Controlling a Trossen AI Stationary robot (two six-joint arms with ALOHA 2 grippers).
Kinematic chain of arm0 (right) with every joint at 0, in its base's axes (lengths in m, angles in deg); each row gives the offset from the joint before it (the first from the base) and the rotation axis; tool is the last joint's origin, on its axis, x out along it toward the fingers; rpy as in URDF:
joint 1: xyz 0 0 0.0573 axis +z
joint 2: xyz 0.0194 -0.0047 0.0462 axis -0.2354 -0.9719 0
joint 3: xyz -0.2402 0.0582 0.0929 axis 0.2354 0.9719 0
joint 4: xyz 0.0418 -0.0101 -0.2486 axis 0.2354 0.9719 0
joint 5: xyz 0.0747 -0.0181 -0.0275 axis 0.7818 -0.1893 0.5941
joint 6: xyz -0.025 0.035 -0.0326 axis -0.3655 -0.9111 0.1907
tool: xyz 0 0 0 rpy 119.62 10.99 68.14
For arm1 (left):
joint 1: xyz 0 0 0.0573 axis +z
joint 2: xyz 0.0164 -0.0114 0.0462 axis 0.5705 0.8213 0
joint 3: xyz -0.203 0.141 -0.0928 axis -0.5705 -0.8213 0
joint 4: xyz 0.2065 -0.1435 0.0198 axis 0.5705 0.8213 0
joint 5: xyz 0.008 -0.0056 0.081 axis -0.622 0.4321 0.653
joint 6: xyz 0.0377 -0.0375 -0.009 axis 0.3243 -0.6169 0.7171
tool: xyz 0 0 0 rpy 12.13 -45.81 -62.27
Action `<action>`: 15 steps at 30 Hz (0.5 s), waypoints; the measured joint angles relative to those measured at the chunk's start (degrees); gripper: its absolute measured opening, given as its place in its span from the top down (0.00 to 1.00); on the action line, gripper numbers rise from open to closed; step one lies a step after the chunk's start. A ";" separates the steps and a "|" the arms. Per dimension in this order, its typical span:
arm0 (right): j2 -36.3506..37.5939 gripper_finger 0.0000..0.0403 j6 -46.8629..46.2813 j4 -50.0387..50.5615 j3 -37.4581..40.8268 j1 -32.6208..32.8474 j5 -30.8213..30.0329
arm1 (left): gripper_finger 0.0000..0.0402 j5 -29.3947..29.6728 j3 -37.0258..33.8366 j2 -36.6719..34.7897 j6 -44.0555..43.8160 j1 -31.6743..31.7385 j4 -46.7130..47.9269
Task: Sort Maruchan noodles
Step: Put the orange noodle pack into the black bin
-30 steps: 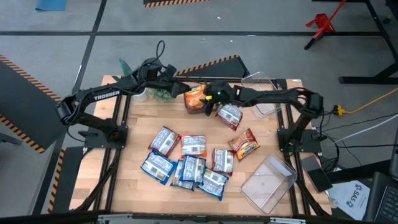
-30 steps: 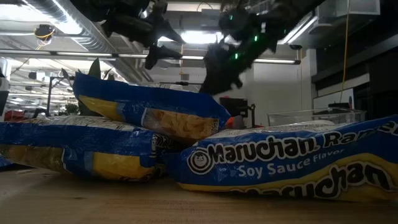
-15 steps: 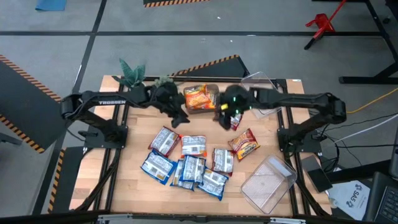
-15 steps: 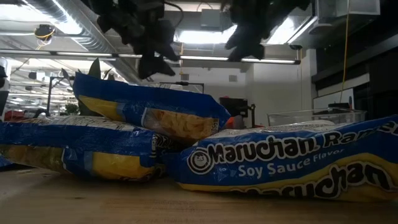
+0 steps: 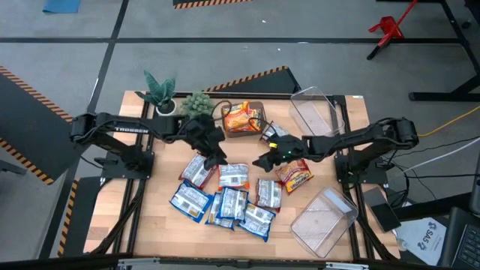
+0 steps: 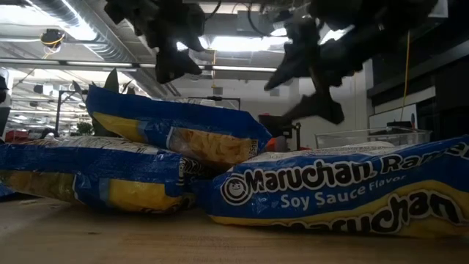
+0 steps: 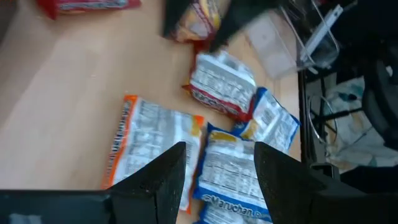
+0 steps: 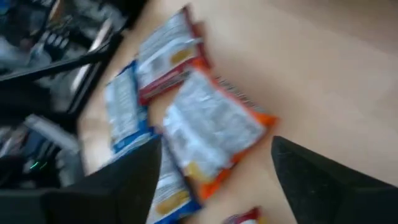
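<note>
- I am holding my left gripper (image 5: 217, 159) over the middle of the desk (image 5: 150, 225), well above the orange-edged packet (image 5: 198, 170) at the middle of the near heap's far side; its fingers (image 7: 163, 180) are standing apart with nothing between them.
- I am hovering my right gripper (image 5: 262, 160) beside it, near the red-brown packet (image 5: 294, 175); its fingers (image 8: 311, 180) are spread wide and empty.
- The noodle packets are lying in several places: a loose heap of blue, red and orange-edged packets (image 5: 225, 204) is overlapping toward the desk's near edge, a red-and-yellow one is lying to its right, orange ones are lying in a dark bin at the far side, and a silver-backed one is lying beside that bin.
- Two clear bins are sitting on the right, one (image 5: 313, 112) at the far corner and one (image 5: 324, 221) at the near corner.
- Two small potted plants (image 5: 161, 94) are standing along the far edge.
</note>
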 joint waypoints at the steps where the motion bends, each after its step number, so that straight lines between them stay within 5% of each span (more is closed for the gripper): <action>1: 0.00 0.26 -0.43 -0.35 0.92 0.02 -1.62 | 0.54 0.43 -0.45 -0.01 -0.06 -0.62 -0.61; 15: -15.12 0.24 -3.13 -6.80 -4.42 2.01 -3.93 | 0.54 4.28 -18.91 -0.02 -18.87 -5.20 -21.69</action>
